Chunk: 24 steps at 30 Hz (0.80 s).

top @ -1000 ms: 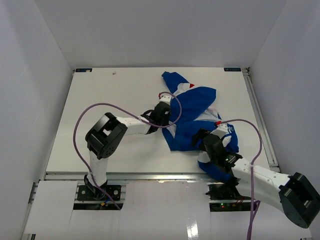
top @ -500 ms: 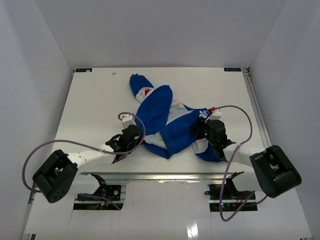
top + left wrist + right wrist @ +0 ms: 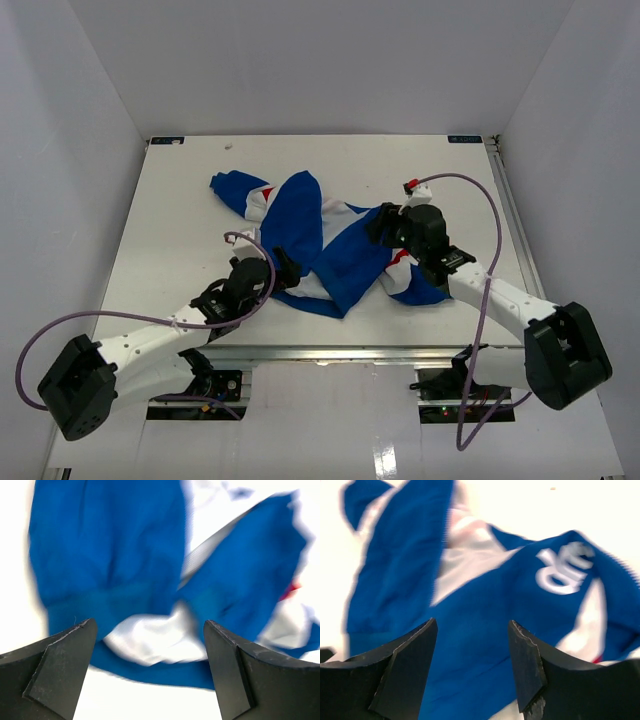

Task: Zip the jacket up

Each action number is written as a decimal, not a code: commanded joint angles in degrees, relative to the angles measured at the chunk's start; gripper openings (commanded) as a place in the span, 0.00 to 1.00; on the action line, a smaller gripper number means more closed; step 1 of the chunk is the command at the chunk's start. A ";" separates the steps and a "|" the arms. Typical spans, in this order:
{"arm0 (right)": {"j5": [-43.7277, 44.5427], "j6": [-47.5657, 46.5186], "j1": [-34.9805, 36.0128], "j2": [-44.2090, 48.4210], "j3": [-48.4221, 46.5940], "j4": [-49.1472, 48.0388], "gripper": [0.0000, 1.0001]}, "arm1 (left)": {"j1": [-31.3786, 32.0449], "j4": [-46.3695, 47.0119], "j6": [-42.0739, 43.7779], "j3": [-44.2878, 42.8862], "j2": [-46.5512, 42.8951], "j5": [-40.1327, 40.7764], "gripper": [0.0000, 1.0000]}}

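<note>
Near the middle of the surface [image 3: 170, 210], the left gripper [image 3: 287, 268] hovers just at the near-left hem of the jacket [image 3: 345, 268]. Its wrist view shows the jaws spread wide with nothing between them. Blue and white cloth lies beyond the fingertips [image 3: 82, 630], smeared by blur so that seams are hard to make out.

The jacket sits crumpled around the middle of the surface, somewhat right of centre, with one sleeve [image 3: 235, 188] reaching toward the far-left corner. From above its folds hide the front closure, and no zipper can be picked out in any view.

The right gripper [image 3: 380, 226] is over the jacket's right part, and its body hides the cloth under it from above. Its wrist view shows the jaws partly parted, with blue cloth filling the gap and no fold visibly pinched. Only this view shows the white lettering [image 3: 565, 567] on a blue panel, blurred and unreadable.

Bare surface shows on the left side and along the far edge. The right edge, with its rail, runs nearer the jacket.
</note>
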<state>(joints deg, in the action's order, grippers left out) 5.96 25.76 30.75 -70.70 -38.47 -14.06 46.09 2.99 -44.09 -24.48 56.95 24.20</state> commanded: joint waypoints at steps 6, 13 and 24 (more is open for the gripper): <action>17.99 17.27 16.14 -11.41 -10.97 10.16 0.66 | 0.14 -4.38 9.51 -11.66 -7.99 6.21 0.98; 21.20 21.16 18.38 -29.80 -22.59 18.27 0.68 | 0.31 3.03 12.26 -3.50 -10.19 7.53 0.98; 29.03 11.81 21.30 -18.96 -10.86 18.56 0.25 | 0.24 9.98 17.54 0.77 -8.60 1.31 0.98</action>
<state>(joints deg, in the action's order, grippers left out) 28.67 42.10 51.64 -98.27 -54.48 3.27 46.26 6.80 -30.00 -24.75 49.37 31.59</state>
